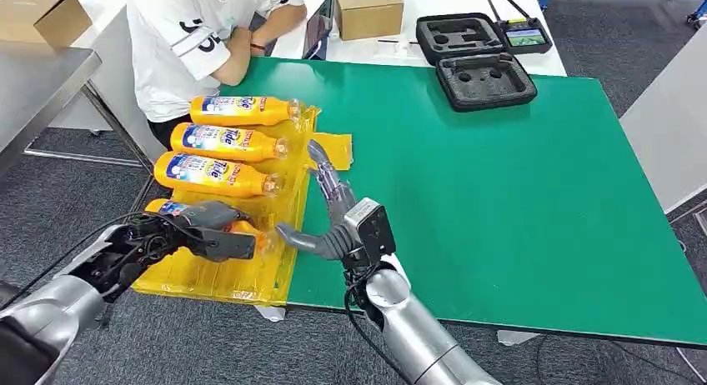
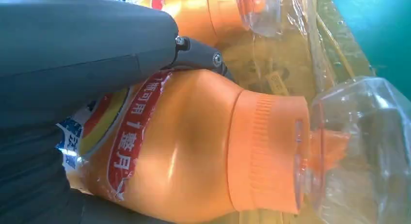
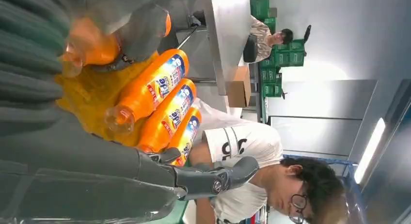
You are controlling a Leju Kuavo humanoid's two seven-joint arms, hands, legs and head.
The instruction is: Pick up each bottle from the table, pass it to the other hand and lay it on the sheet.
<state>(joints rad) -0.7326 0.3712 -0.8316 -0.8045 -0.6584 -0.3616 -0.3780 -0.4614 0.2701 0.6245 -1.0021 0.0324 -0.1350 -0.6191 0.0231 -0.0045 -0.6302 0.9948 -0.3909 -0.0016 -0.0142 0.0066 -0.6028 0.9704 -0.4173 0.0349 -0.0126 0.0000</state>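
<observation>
While the left hand (image 1: pixel 213 231) is gripping the fourth bottle (image 1: pixel 250 235) low over the near end of the yellow sheet (image 1: pixel 242 277), the items are standing as follows.
Bottles: four orange ones; three (image 1: pixel 242 111) (image 1: pixel 225 142) (image 1: pixel 213 174) are lying side by side on the sheet, caps pointing toward the green table (image 1: pixel 500 193).
Right hand (image 1: pixel 329 210): holding nothing, fingers spread apart, hovering over the table edge just beside the sheet.
Sheet: one, crinkled, lying at the table's left edge.
Left wrist view: showing the held bottle's ribbed orange neck (image 2: pixel 266 151) and clear cap (image 2: pixel 358 141), with a second bottle's cap (image 2: pixel 261 8) beside it.
Right wrist view: showing the three laid bottles (image 3: pixel 150 88) in a row.
People (image 1: pixel 200 35): two, one in a white shirt, sitting at the far corner, the other in the background.
Cardboard boxes: two (image 1: pixel 367 8) (image 1: pixel 42 14).
Black foam case (image 1: pixel 475 60): one, open, lying on the far table edge.
</observation>
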